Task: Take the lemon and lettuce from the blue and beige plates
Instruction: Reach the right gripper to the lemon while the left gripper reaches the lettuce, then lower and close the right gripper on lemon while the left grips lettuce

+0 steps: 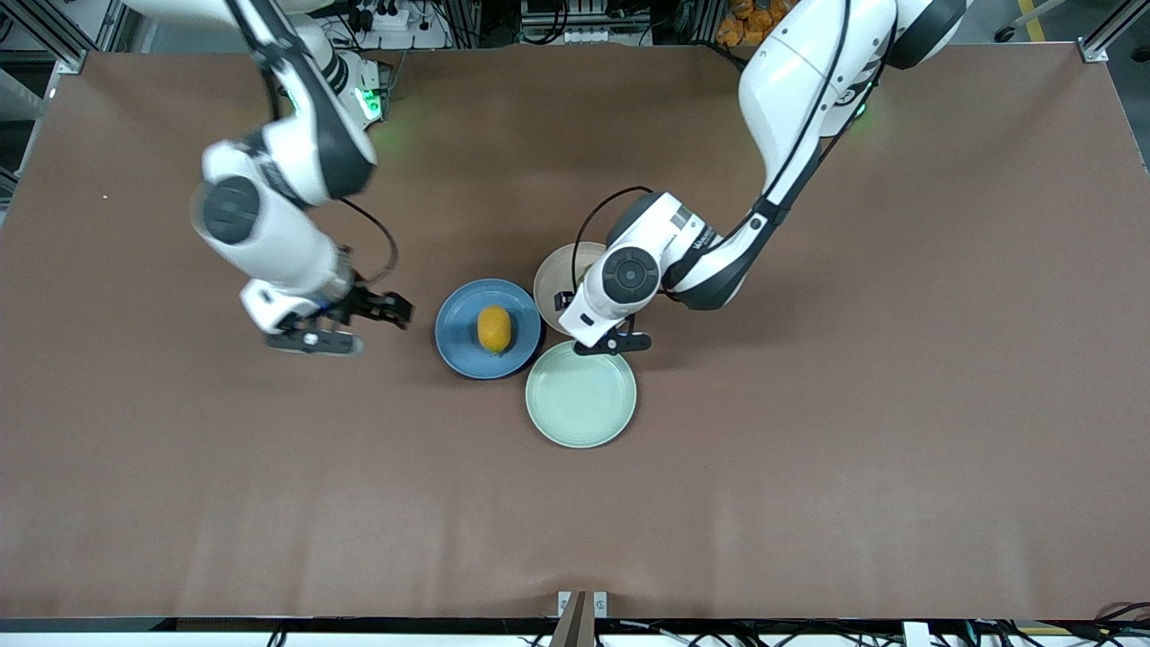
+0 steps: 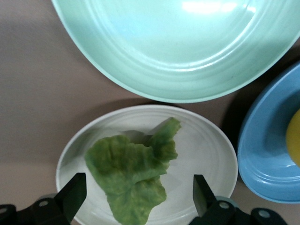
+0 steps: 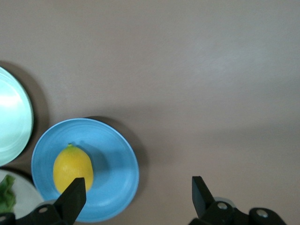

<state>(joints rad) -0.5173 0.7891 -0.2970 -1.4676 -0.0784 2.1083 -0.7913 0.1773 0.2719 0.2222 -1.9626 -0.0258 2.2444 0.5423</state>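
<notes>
The yellow lemon (image 1: 494,329) lies on the blue plate (image 1: 458,337). The beige plate (image 1: 555,274) sits beside it, toward the left arm's end, partly covered by the left arm's hand. The green lettuce (image 2: 133,173) lies on the beige plate (image 2: 206,145). My left gripper (image 2: 139,192) hangs open just above the lettuce, one finger on each side. My right gripper (image 1: 393,309) is open and empty over bare table beside the blue plate, toward the right arm's end. In the right wrist view the lemon (image 3: 72,168) on the blue plate (image 3: 115,164) lies off to one side of the open right gripper (image 3: 138,194).
An empty pale mint-green plate (image 1: 580,395) sits nearer the front camera, touching or almost touching the other two plates. It fills much of the left wrist view (image 2: 178,47). Brown table surface (image 1: 809,449) spreads all round the plates.
</notes>
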